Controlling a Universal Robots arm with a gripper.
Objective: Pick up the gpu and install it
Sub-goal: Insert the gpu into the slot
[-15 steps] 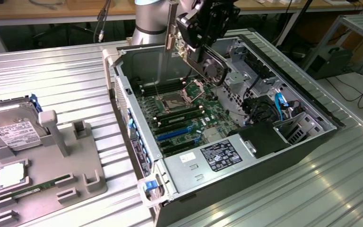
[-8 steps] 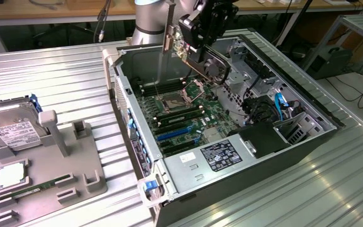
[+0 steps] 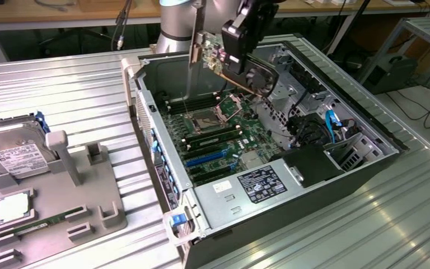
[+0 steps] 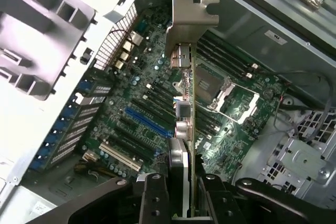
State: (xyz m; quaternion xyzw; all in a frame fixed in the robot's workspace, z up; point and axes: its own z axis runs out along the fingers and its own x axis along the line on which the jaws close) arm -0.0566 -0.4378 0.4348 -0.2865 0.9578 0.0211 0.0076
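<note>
Status check: the gpu [image 3: 254, 75] is up in the air, pinched on both faces by the end effector [image 3: 236, 56], so the fingers are clamped on the card and not spread. It hangs over the far end of the open case [image 3: 383, 147], which lies on its side on the slatted metal bench [image 3: 65, 95]. From the exterior view the card sits tilted, with its silver bracket [image 3: 195, 39] towards the exterior view's left and the black cooler facing the exterior view's right. It's above the board [image 3: 223, 140], not touching it and not in any slot yet.

Wrist view has the gpu [image 4: 181, 111] edge-on, running straight out from the end effector [image 4: 185, 198], with one finger [image 4: 152, 198] on each side of it. The bracket [image 4: 190, 14] is at the end nearest the camera. Under the card is the board [image 4: 131, 103]: the CPU socket [image 4: 223, 93] is off one face and the blue slot [image 4: 149, 121] off the other.

Over on the exterior view's left, well apart from the case, a grey fixture [image 3: 80, 185] holds the hard drive [image 3: 13, 154] and a RAM stick [image 3: 43, 224]
</note>
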